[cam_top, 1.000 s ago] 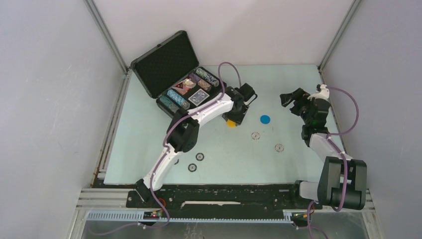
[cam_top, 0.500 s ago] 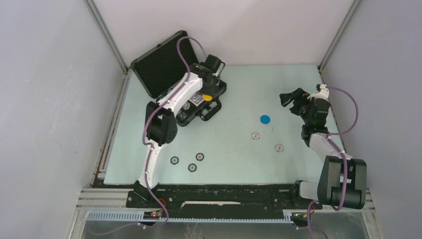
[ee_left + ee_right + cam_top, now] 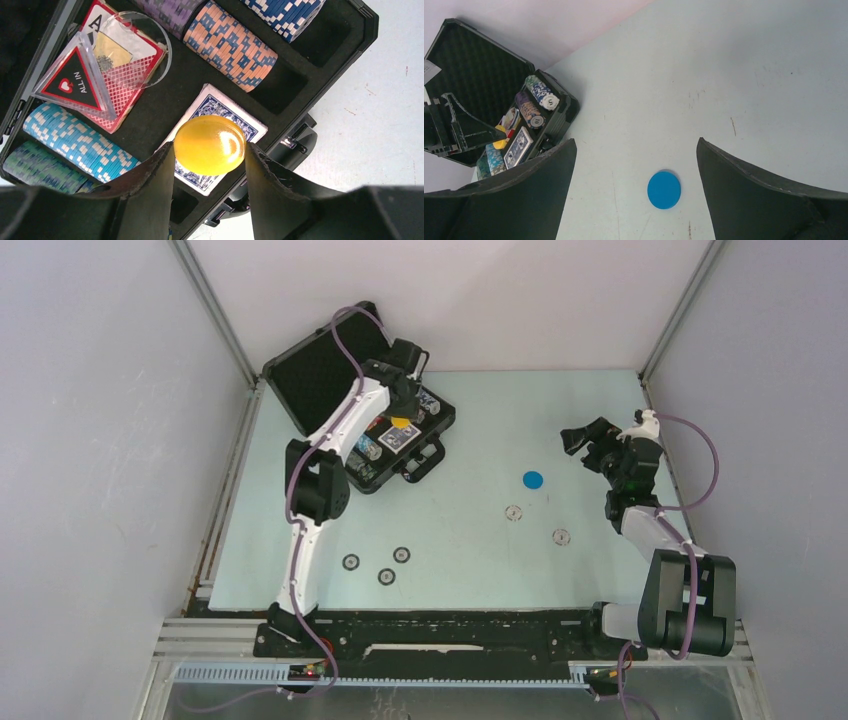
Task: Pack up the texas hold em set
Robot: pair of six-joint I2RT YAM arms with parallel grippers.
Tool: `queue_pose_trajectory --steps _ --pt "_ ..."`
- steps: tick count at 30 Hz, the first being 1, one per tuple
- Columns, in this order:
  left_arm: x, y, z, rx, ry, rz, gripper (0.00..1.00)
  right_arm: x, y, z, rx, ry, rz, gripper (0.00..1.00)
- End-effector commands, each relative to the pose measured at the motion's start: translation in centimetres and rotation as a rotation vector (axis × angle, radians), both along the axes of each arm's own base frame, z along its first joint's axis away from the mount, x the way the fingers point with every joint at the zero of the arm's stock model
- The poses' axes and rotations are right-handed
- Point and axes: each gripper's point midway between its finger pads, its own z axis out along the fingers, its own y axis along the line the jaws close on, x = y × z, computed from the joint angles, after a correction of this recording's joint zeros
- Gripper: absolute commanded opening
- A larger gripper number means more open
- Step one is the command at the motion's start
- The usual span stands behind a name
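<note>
Left gripper has swung up to the open black foam-lined briefcase, upper left, clamping the round orange-yellow disc above the blue-backed card deck; release looks next. Right gripper waits wide open, flat blue disc loose on the table.

white arms, black joints, purple cables, black tapered fingers

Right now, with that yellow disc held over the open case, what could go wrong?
1. The yellow disc is pinched only by its edges in the left gripper, so it could slip out early.
2. It hangs over the card deck, not an empty slot. Dropped here, it might rest on the cards and stop the case from closing.
</note>
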Motion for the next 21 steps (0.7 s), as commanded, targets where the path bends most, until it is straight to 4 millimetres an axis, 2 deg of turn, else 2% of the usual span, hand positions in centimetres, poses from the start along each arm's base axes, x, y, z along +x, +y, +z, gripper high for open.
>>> queue_pose_trajectory --steps 1,12,21 --pt "1.8 -1.0 2.0 -0.023 -0.083 -0.027 0.44 1.1 -0.3 2.7 -0.004 -0.073 0.001 1.0" --pt "2.2 -1.7 -0.4 -0.032 -0.052 -0.044 0.46 1.2 -0.3 2.6 -0.001 -0.07 0.005 1.0" --pt "2.3 -1.6 -0.6 -0.023 -0.052 -0.051 0.51 1.3 -0.2 2.5 0.004 -0.067 0.009 1.0"
